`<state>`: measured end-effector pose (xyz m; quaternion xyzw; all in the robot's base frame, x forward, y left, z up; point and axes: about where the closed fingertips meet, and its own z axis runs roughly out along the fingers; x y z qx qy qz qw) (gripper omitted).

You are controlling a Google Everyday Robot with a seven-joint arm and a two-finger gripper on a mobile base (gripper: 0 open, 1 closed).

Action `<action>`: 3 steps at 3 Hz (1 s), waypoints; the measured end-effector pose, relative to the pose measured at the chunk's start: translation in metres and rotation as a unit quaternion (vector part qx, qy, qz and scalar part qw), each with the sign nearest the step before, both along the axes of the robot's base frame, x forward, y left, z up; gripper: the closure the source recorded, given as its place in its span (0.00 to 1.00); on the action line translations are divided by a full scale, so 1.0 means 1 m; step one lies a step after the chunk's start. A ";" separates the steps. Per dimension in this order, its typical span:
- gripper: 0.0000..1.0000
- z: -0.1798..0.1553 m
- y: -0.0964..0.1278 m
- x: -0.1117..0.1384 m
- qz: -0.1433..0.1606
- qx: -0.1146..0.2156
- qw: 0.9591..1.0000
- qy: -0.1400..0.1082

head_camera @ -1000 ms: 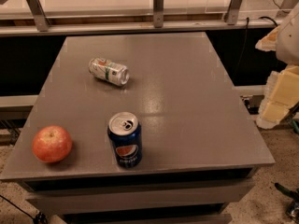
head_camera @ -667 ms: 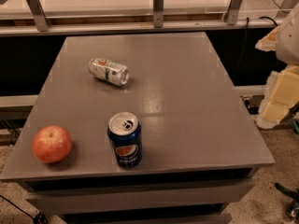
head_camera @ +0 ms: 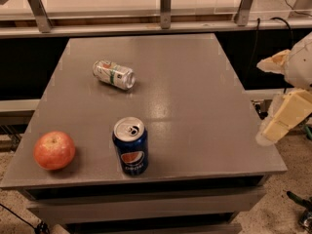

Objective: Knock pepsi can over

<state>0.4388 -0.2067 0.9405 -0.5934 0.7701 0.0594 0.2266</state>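
Nothing has moved; our gripper (head_camera: 285, 113) hangs right of the table (head_camera: 195, 82), wide open; the pepsi can (head_camera: 130, 147) stands upright, untouched.

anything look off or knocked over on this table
The white-and-green can lies on its side toward the back left of the table. The pepsi can stands upright near the front edge, with the apple to its left; nothing looks spilled. The gripper sits off the table's right edge, touching nothing.
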 end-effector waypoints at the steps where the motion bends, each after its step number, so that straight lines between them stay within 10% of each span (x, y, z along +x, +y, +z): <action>1: 0.00 -0.012 0.023 -0.005 0.025 0.083 0.996 -0.007; 3: 0.00 -0.023 0.099 -0.019 0.101 0.210 0.972 -0.014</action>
